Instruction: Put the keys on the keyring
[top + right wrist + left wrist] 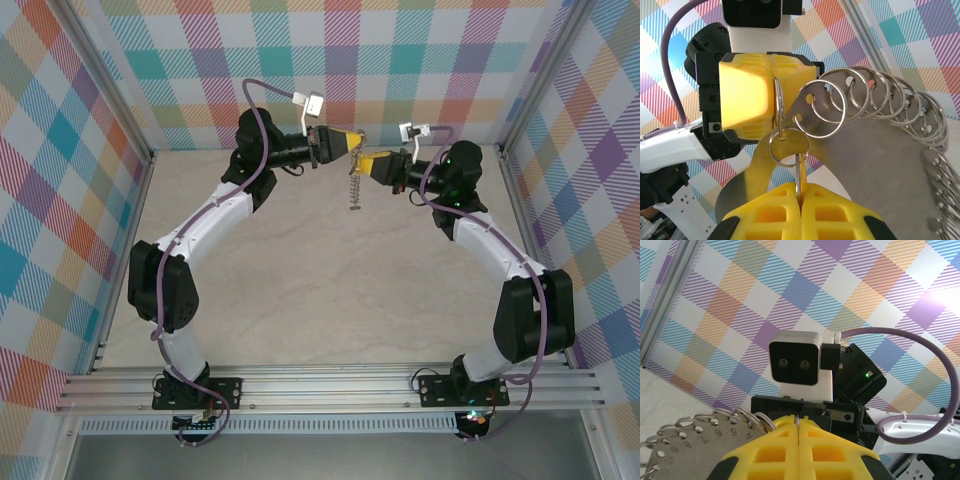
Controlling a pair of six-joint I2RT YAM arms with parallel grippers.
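Well, the keyring (880,165), a grey plate edged with split rings, hangs in the air between my two pincers. My left pincer (774,100) is clamped on a ring at its edge. My right pincer (800,197) is pressed together on a thin metal sliver (799,172) hooked in the small ring (789,147) at its corner hole; I cannot tell whether that is the key. The keyring looks stiff, light and slick, so I judge its flat edge the best hold. From above, its long axis trails from its held end toward my bases.

A ring-edged grey metal plate (354,190) hangs between my yellow left gripper (352,141) and right gripper (370,160); the beige tabletop (330,290) below is open.
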